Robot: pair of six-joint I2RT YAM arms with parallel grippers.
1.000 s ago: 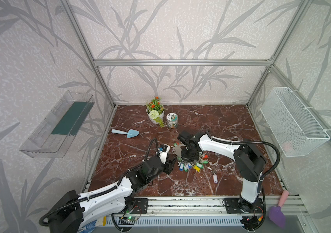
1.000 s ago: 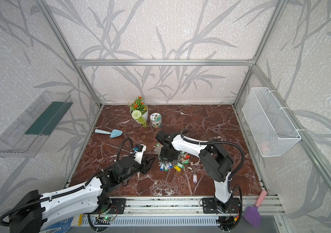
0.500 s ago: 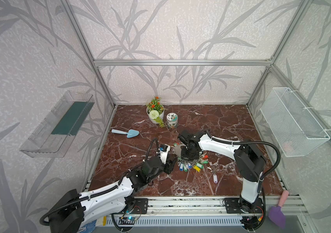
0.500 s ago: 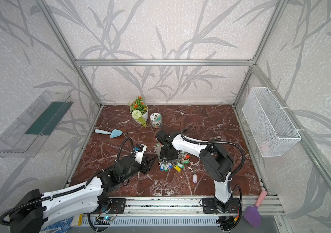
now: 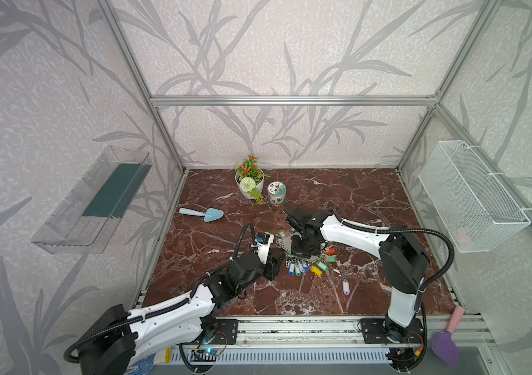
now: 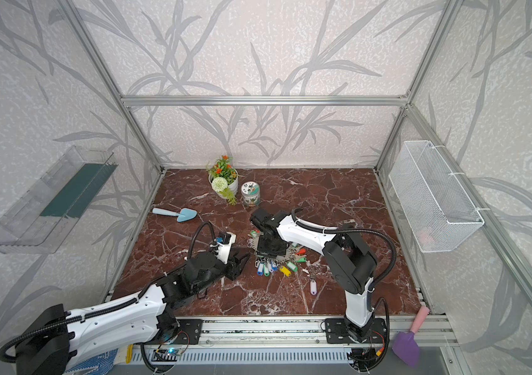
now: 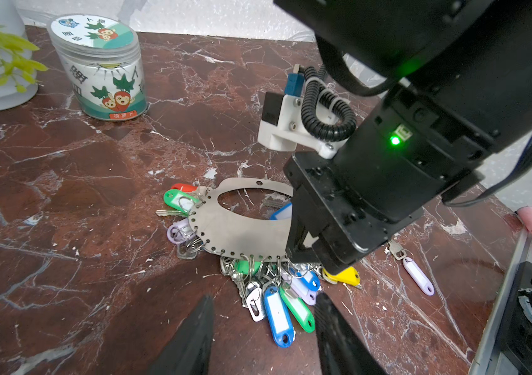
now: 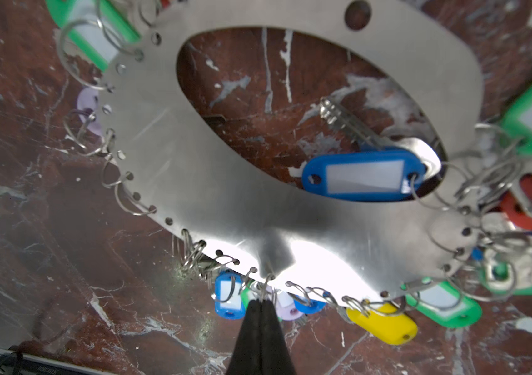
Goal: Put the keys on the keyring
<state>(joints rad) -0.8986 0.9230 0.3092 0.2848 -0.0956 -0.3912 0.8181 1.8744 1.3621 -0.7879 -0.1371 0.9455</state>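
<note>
Bright, even light; blown-out glare on the keyring (image 8: 193, 168), blurred close up; wide-angle bending at edges.

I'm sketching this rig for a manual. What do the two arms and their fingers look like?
The left arm and right arm have white shells, black joints and ribbed black cables. Tapered black fingers; a white camera bracket and a green light on the right wrist.

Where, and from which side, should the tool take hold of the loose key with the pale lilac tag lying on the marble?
Pinch the lilac tag across its narrow width, coming straight down. It lies flat and alone, clear of the keyring; its key is much smaller.
</note>
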